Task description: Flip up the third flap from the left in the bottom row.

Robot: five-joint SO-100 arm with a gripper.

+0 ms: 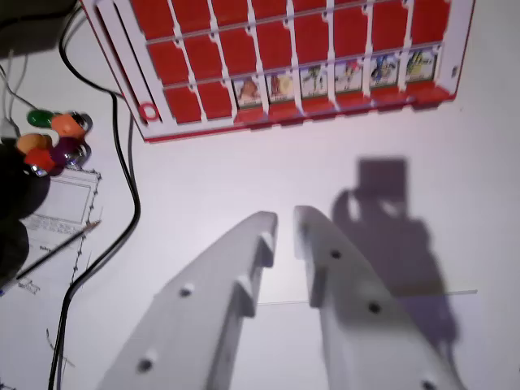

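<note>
While hanging above bare white table (244, 171), pale gripper (286, 223) nearly closed, holding nothing, red flap board (276, 57) at far edge, third bottom-row flap (249, 91) already showing a picture card.

Left of the claw (284, 223), a black cable (130, 175) snakes down the white counter (244, 175). Farther left lie a printed sheet of paper (61, 203), a pencil (61, 246) across it, and a cluster of coloured beads (50, 140).
</note>
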